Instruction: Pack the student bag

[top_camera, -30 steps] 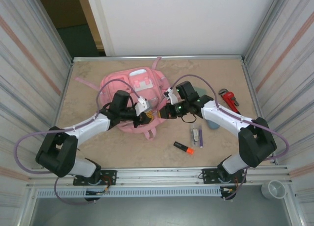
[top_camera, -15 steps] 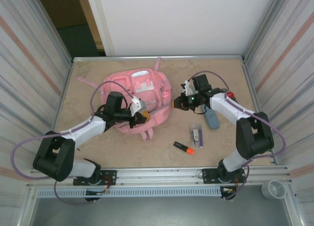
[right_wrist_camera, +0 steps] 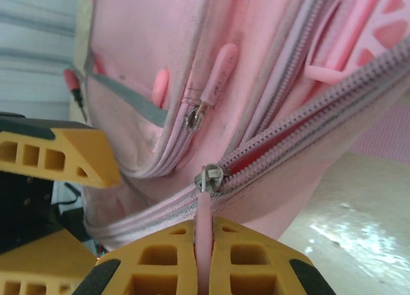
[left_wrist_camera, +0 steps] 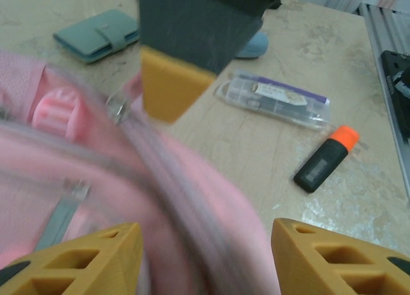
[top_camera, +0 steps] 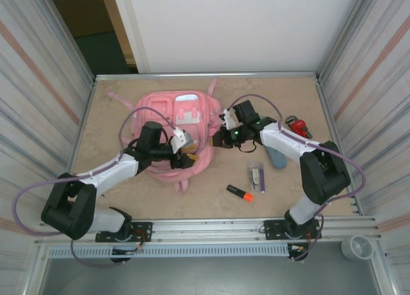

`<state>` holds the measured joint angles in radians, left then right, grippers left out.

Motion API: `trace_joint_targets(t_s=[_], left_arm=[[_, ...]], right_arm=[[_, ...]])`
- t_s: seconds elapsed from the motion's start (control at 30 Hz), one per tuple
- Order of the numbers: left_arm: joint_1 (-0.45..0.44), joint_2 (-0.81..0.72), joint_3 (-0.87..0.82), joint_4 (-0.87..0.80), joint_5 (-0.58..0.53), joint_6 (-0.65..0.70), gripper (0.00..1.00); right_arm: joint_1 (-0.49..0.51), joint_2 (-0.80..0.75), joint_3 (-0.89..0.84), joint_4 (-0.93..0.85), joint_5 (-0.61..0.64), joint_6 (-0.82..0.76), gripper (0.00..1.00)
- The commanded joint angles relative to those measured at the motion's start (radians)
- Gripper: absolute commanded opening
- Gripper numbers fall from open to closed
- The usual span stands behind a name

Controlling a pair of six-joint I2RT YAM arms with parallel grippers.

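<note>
Beige marbled table [top_camera: 128, 186], fenced by ribbed metal walls left and right, white panel at the far side.

The student bag [top_camera: 168, 112] lies flat at the far side of the table, left of centre, pockets up, one strap trailing far-left.

Right gripper [right_wrist_camera: 204, 244] sits at the bag's right edge, jaws closed tight on the pink zip pull [right_wrist_camera: 204, 208]. The slider stands just above the fingertips and the zip is parted beyond it.

Left gripper [top_camera: 190, 159] sits at the bag's near-right corner, jaws well apart and straddling the bag's edge. Nothing looks gripped. Whether the pads touch the cloth I cannot tell.

Loose items lie to the right of the bag:
- orange-capped highlighter [top_camera: 239, 193]
- clear pen pack [top_camera: 257, 176]
- teal wallet [left_wrist_camera: 96, 35]
- red pipe wrench [top_camera: 298, 128]

Handling, as a judgement:
- The bag is soft fabric, light and floppy. It probably slides and bunches when pulled rather than holding its shape.
- The zip pull is the right hold for opening.
- A second pinch on a seam or the pocket rim near the slider would probably stop the body dragging along the table.
</note>
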<state>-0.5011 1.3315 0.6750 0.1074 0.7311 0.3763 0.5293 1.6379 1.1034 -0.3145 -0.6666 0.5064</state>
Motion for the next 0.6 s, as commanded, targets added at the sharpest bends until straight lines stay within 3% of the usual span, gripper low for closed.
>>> trace_joint_targets(t_s=[0.0,0.37,0.57], left_arm=[[-0.059,0.016,0.071,-0.013,-0.079,-0.008,0.57],[-0.039,0.079,0.072,-0.024,-0.134,-0.022,0.52],[-0.004,0.117,0.064,0.007,-0.081,-0.069,0.19]], right_arm=[[0.02,-0.046,0.013,0.099,-0.078,0.032,0.0],[0.015,-0.063,-0.004,0.143,-0.108,0.051,0.0],[-0.018,-0.091,0.003,0.164,-0.148,0.073,0.0]])
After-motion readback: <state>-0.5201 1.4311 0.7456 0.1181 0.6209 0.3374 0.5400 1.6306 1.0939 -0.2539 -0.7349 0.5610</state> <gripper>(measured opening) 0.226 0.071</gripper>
